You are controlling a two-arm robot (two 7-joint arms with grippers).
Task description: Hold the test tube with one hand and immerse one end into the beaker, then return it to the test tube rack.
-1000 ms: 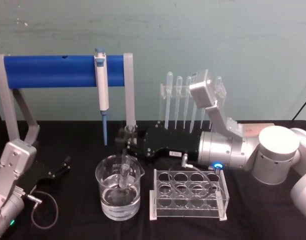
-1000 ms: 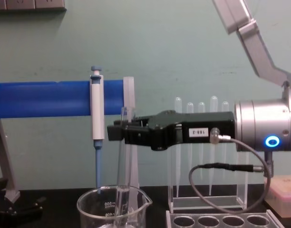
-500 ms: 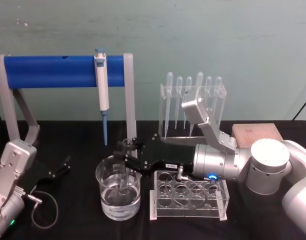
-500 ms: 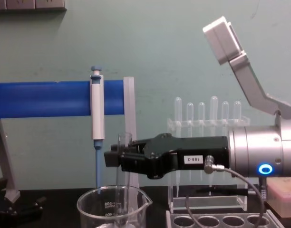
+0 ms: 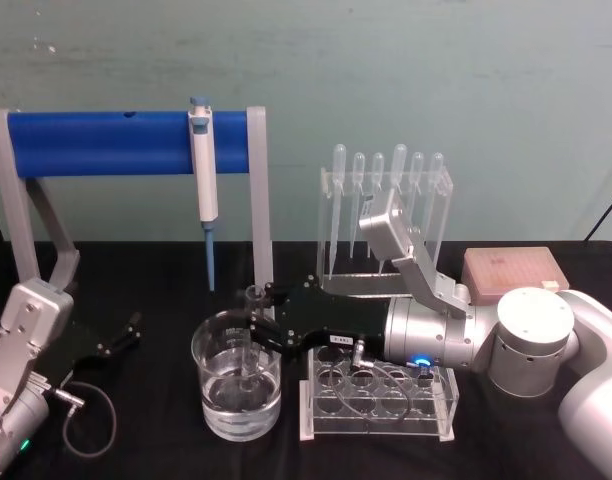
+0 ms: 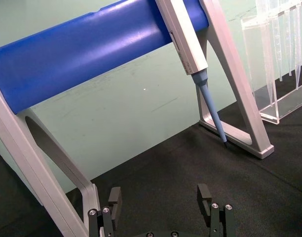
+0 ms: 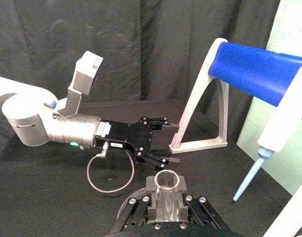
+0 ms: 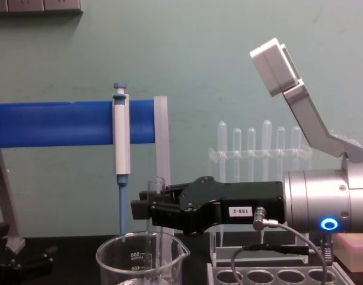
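- Right gripper (image 5: 254,320), black two-jaw on silver wrist: jaws closed on clear glass test tube (image 5: 250,352), gripping just under flared rim.
- Tube's long axis vertical. Round end down inside wide clear glass beaker (image 5: 198,347), dipped in water (image 5: 236,402).
- Clear plastic test tube rack (image 5: 381,405) just beside beaker, on right arm's side.
- We judge tube must rise straight along own axis, clear beaker rim, then shift right.
- Left gripper (image 6: 159,197) parked low on black table (image 5: 156,270), fingers spread, empty.
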